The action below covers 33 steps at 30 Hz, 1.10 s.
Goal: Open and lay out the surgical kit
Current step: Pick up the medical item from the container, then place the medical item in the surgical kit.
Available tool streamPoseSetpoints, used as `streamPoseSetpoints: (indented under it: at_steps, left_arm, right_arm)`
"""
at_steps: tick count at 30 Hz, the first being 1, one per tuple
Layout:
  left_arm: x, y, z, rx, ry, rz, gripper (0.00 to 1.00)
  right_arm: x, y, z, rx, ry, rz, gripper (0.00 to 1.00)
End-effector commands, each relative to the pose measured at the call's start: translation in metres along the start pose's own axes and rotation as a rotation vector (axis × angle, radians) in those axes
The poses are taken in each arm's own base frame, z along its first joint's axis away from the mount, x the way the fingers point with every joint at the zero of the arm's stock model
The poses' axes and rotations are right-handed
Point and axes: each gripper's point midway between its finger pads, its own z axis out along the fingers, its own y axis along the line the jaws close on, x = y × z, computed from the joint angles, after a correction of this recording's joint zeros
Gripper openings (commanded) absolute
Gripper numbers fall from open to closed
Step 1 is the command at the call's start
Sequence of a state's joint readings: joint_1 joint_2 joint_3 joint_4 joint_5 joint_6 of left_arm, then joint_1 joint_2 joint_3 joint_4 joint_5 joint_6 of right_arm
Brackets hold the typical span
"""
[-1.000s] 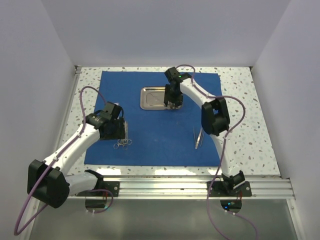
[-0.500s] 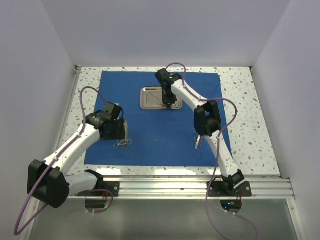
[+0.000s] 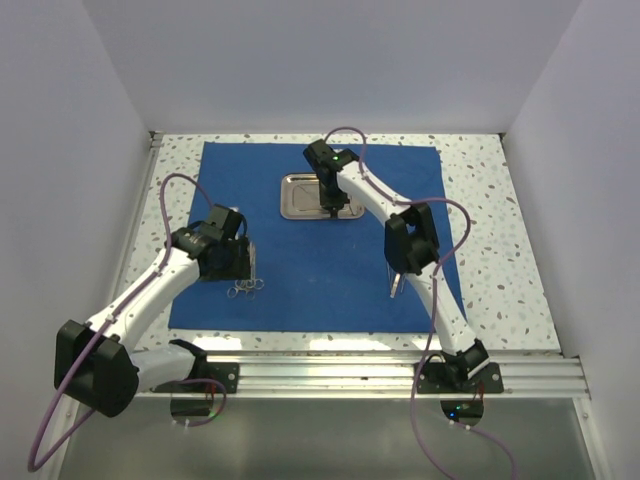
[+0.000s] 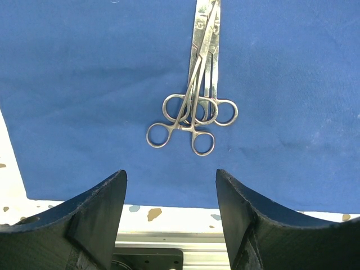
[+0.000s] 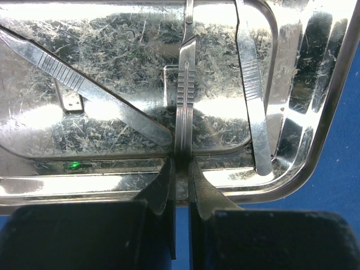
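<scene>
The royal-blue cloth point(image 3: 300, 280) lies spread flat on the table. The steel tray point(image 3: 298, 196) sits on its far middle. My right gripper point(image 3: 331, 208) is at the tray's near rim. In the right wrist view it point(image 5: 181, 169) is shut on a thin silver instrument point(image 5: 185, 95) standing on edge in the tray point(image 5: 304, 84), between two flat silver instruments point(image 5: 90, 93) point(image 5: 252, 84). My left gripper point(image 3: 246, 266) is open and empty just above ring-handled scissors and forceps point(image 3: 245, 288). The left wrist view shows them point(image 4: 194, 121) stacked on the cloth point(image 4: 84, 84) ahead of my gripper point(image 4: 170, 214).
Silver tweezers point(image 3: 394, 275) lie on the right part of the cloth, under the right arm. Speckled tabletop point(image 3: 495, 230) borders the cloth. A metal rail point(image 3: 380, 370) runs along the near edge. White walls enclose three sides.
My right gripper has slid left along the tray's near side, and its arm has swung with it. The left arm and the ring-handled instruments have not moved.
</scene>
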<state>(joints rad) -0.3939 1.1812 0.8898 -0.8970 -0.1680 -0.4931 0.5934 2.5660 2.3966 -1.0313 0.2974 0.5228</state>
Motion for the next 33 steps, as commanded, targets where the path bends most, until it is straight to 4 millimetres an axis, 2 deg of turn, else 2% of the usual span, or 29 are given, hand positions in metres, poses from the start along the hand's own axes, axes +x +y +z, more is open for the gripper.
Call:
streamPoseSetpoints:
  at_steps: [1, 2, 5, 6, 8, 9, 10, 12, 14, 15, 16, 18, 19, 20, 21, 22, 23, 24, 25, 27, 28, 29, 30, 31, 33]
  left_arm:
    - [-0.01, -0.003, -0.003, 0.017, -0.04, 0.015, 0.69]
    - [-0.012, -0.003, -0.002, 0.012, -0.042, 0.017, 0.69]
    - [-0.02, -0.002, -0.001, -0.004, -0.054, 0.025, 0.7]
    - [-0.024, -0.003, -0.002, -0.002, -0.063, 0.025, 0.71]
    - [-0.031, -0.007, -0.001, 0.003, -0.074, 0.022, 0.72]
    - [-0.033, -0.009, -0.001, 0.007, -0.077, 0.019, 0.74]
    - [-0.035, -0.01, -0.001, 0.007, -0.081, 0.018, 0.74]
    - [-0.043, -0.013, 0.001, 0.009, -0.09, 0.01, 0.78]
    - [-0.052, -0.019, 0.003, 0.012, -0.094, 0.001, 0.82]
    - [-0.056, -0.02, 0.004, 0.01, -0.098, -0.002, 0.93]
    - [-0.059, -0.022, 0.005, 0.013, -0.1, -0.004, 0.98]
    - [-0.073, -0.031, 0.008, 0.025, -0.108, -0.008, 1.0]
    - [-0.078, -0.034, 0.009, 0.031, -0.112, -0.006, 1.0]
    - [-0.08, -0.037, 0.016, 0.021, -0.091, -0.002, 1.0]
    - [-0.094, -0.043, 0.013, 0.033, -0.114, -0.006, 1.0]
    - [-0.1, -0.046, 0.014, 0.036, -0.113, -0.004, 1.0]
    - [-0.103, -0.05, 0.022, 0.03, -0.092, 0.001, 1.0]
    - [-0.117, -0.058, 0.017, 0.053, -0.116, -0.002, 1.0]
    - [-0.124, -0.062, 0.018, 0.06, -0.118, -0.002, 1.0]
    - [-0.139, -0.073, 0.019, 0.078, -0.123, -0.001, 1.0]
    - [-0.144, -0.075, 0.02, 0.079, -0.124, -0.002, 1.0]
    - [-0.151, -0.079, 0.021, 0.082, -0.124, -0.001, 0.99]
    - [-0.153, -0.082, 0.022, 0.088, -0.122, -0.002, 0.99]
    - [-0.154, -0.084, 0.023, 0.092, -0.117, -0.001, 0.99]
    - [-0.156, -0.087, 0.024, 0.102, -0.116, -0.001, 0.98]
  right_arm:
    - [-0.014, 0.003, -0.028, -0.045, -0.022, 0.023, 0.0]
    - [-0.025, 0.003, -0.046, -0.069, -0.055, 0.039, 0.0]
    - [-0.035, 0.004, -0.072, -0.109, -0.087, 0.062, 0.0]
    - [-0.042, 0.003, -0.09, -0.128, -0.113, 0.083, 0.0]
    - [-0.035, -0.001, -0.098, -0.132, -0.1, 0.089, 0.0]
    - [-0.038, -0.004, -0.114, -0.15, -0.119, 0.105, 0.0]
    - [-0.024, -0.008, -0.109, -0.136, -0.09, 0.101, 0.0]
    - [-0.01, -0.013, -0.112, -0.145, -0.066, 0.111, 0.0]
    - [0.016, -0.023, -0.119, -0.155, -0.027, 0.115, 0.0]
    - [0.026, -0.025, -0.122, -0.166, -0.014, 0.122, 0.0]
    - [0.048, -0.032, -0.122, -0.166, 0.014, 0.121, 0.0]
    - [0.076, -0.025, -0.129, -0.218, 0.056, 0.119, 0.0]
    - [0.104, -0.03, -0.119, -0.204, 0.101, 0.106, 0.0]
    - [0.116, -0.023, -0.134, -0.241, 0.096, 0.087, 0.0]
    - [0.131, -0.017, -0.136, -0.269, 0.123, 0.089, 0.0]
    - [0.152, -0.017, -0.13, -0.272, 0.152, 0.078, 0.0]
    - [0.164, -0.01, -0.138, -0.3, 0.155, 0.061, 0.0]
    - [0.173, -0.006, -0.139, -0.313, 0.166, 0.065, 0.0]
    - [0.185, -0.006, -0.134, -0.31, 0.177, 0.061, 0.0]
    - [0.201, 0.008, -0.137, -0.355, 0.209, 0.044, 0.0]
    - [0.204, 0.011, -0.137, -0.368, 0.217, 0.039, 0.19]
    - [0.207, 0.014, -0.138, -0.372, 0.223, 0.028, 0.42]
    - [0.207, 0.015, -0.137, -0.371, 0.225, 0.017, 0.59]
    - [0.202, 0.015, -0.142, -0.366, 0.228, 0.013, 0.98]
    - [0.193, 0.011, -0.148, -0.341, 0.196, -0.011, 0.98]
